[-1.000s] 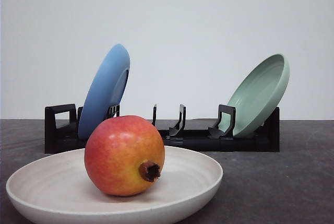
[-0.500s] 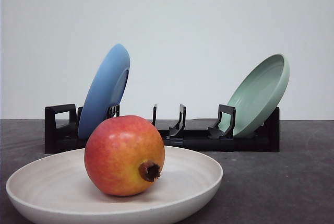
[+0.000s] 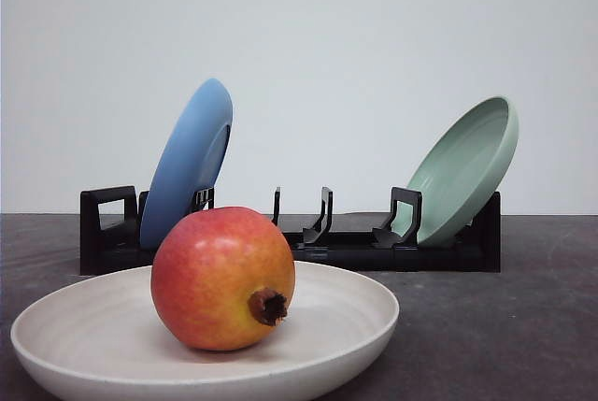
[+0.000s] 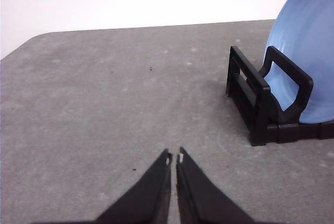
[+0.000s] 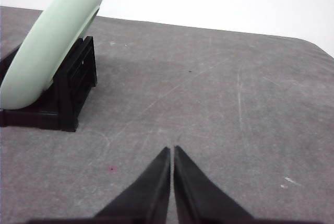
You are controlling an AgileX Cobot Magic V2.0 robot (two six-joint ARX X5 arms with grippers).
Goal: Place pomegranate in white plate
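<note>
Right hand (image 5: 171, 151): two black tapered fingers (image 5: 151, 192), tips brought together with barely a slit between them, holding nothing, poised over the bare surface.

Worktop (image 5: 219, 109): grey, matte, faintly scratched and speckled; one small reddish spot lies near the fingers; a rounded corner shows far ahead.

Rack (image 5: 70, 93): black, slotted, resting on the worktop, ahead of the hand and off to one side, well apart from it.

Pale green plate (image 5: 52, 41): propped on edge in the rack, tilted, its back facing the hand.

Backdrop: plain white.
</note>
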